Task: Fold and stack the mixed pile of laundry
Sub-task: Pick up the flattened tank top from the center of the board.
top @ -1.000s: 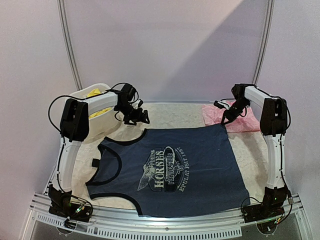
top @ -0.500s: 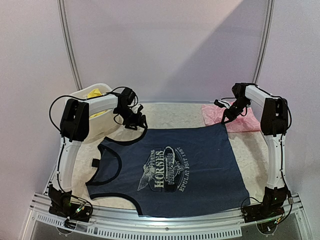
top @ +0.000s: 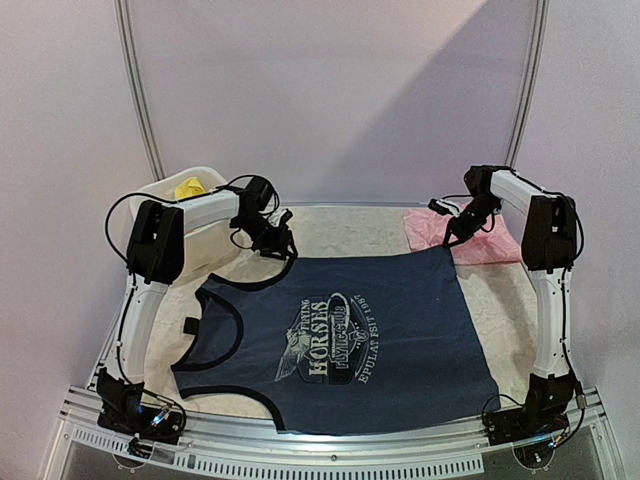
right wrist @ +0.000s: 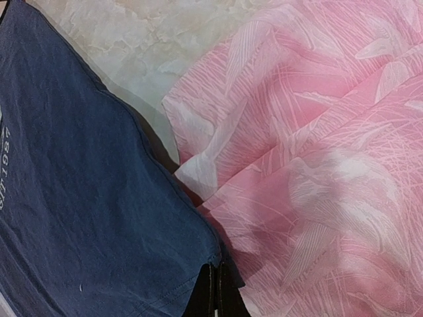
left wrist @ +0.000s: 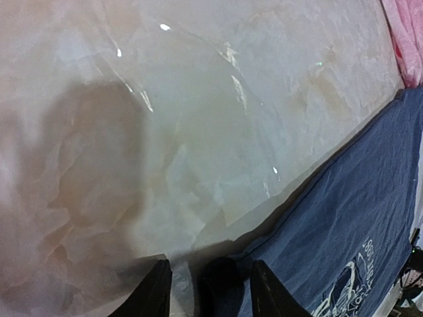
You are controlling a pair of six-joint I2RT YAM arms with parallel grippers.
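The navy sleeveless top (top: pixel 350 335) with pale horse print lies spread flat on the table. My left gripper (top: pixel 272 242) is open and low at the top's far underarm corner. In the left wrist view (left wrist: pixel 210 294) its jaws stand either side of the dark underarm corner (left wrist: pixel 221 281). My right gripper (top: pixel 455 233) is shut on the top's far right corner (right wrist: pixel 198 254); the shut fingers (right wrist: pixel 206 294) show at that view's bottom edge. The pink piece (top: pixel 468 238) lies beside that corner and fills much of the right wrist view (right wrist: pixel 317 145). The yellow piece (top: pixel 189 187) sits in the tub.
A white plastic tub (top: pixel 165 190) stands at the back left behind the left arm. The table has a crinkled pale cover (left wrist: pixel 198 119). A metal rail (top: pixel 320 440) runs along the near edge. Two frame poles rise at the back.
My left gripper has dropped a little toward the top's far underarm corner, and its arm has shifted right. The right gripper and the top have barely moved.
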